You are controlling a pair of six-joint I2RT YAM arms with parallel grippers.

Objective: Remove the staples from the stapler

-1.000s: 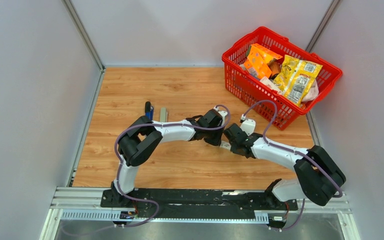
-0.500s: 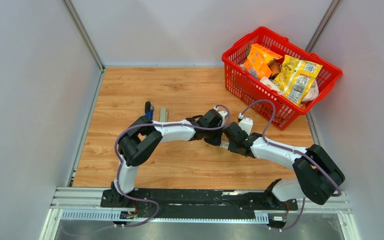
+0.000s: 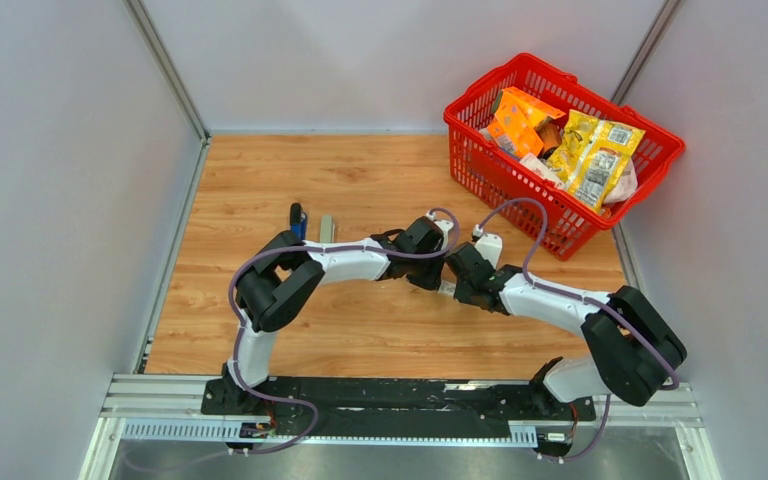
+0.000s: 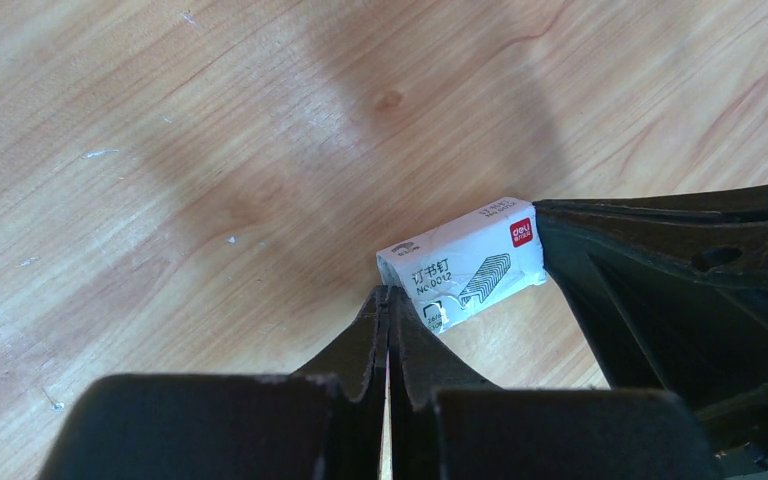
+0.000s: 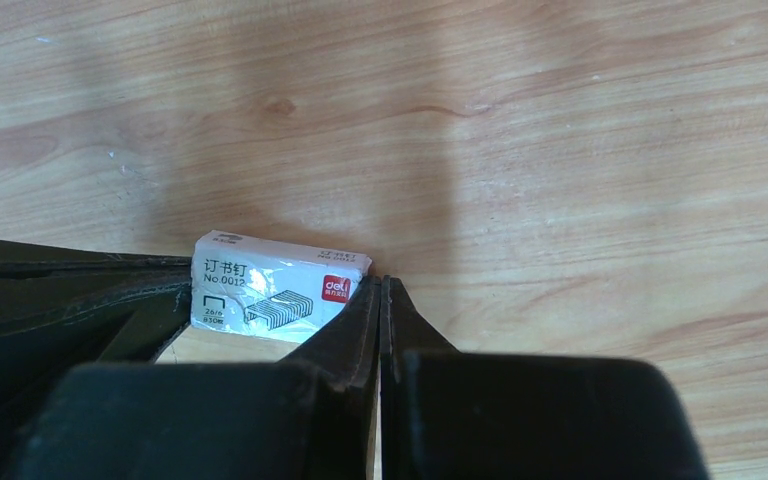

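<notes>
- Stapler (image 3: pixel 298 217) lies on the surface (image 3: pixel 380 170) just beyond the left arm's elbow in the top view. A grey strip (image 3: pixel 326 228) sits just beside it, maybe the staples, but it's too small to tell.
- Left wrist: left pincer (image 4: pixel 388 296) is squeezed fully closed, tips touching the near edge of a white box (image 4: pixel 460 265).
- Right wrist: right pincer (image 5: pixel 380 283) is closed tight too, tips against that box's red-logo end.

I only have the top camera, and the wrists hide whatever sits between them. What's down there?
Observer: A small white printed box lies flat there.
Operator: Held by either arm?
Observer: No. The left gripper is shut and empty, its tip at one end of the box.
Operator: And the other?
Observer: The right gripper is shut too, empty, its tip at the opposite end.
</notes>
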